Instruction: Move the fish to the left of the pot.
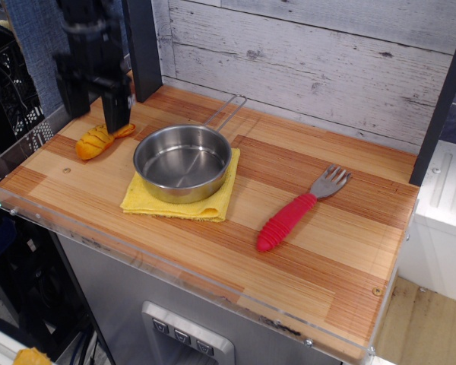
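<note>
Fish (96, 141) tail behind pincer (93, 109)

You are seeing pot (183, 162) sitting on folded cloth (178, 202), left of centre on table (349, 266). Pot handle is pointing back and right, toward wall (311, 61). Fish (96, 141) is lying on table just left of pot, apart from it, tail end pointing toward back. Gripper (93, 106) is hanging above and just behind fish, fingers parted, not touching it. Fork (300, 209) is lying well right of pot, tines pointing back-right, handle end pointing toward front edge.
</note>
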Robot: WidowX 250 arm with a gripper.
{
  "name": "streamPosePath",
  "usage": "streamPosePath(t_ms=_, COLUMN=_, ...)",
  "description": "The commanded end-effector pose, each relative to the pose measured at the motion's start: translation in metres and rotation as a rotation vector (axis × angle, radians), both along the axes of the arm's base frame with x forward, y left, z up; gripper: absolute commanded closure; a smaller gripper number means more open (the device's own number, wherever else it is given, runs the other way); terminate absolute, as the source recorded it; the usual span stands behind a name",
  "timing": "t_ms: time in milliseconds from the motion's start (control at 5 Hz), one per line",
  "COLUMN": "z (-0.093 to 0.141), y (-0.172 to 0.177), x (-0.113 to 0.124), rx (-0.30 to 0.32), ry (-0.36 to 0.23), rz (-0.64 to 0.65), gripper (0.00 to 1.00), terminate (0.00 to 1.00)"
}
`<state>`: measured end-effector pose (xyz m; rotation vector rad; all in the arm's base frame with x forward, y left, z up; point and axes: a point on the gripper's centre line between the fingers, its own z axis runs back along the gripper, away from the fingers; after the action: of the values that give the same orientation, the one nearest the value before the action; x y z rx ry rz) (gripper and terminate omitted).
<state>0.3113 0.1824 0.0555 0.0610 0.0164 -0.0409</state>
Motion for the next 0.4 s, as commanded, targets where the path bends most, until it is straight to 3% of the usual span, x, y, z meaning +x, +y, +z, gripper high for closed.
streamPosePath(t_ms=0, z=0.077, y=-0.028, x=-0.021, rx=0.007, ry=-0.202, rz=-0.044, gripper=0.00, terminate=0.00)
streamPosePath(t_ms=200, z=0.087, y=-0.051, x=-0.022, rx=0.002, ry=-0.191, rz=-0.085, gripper=0.00, terminate=0.00)
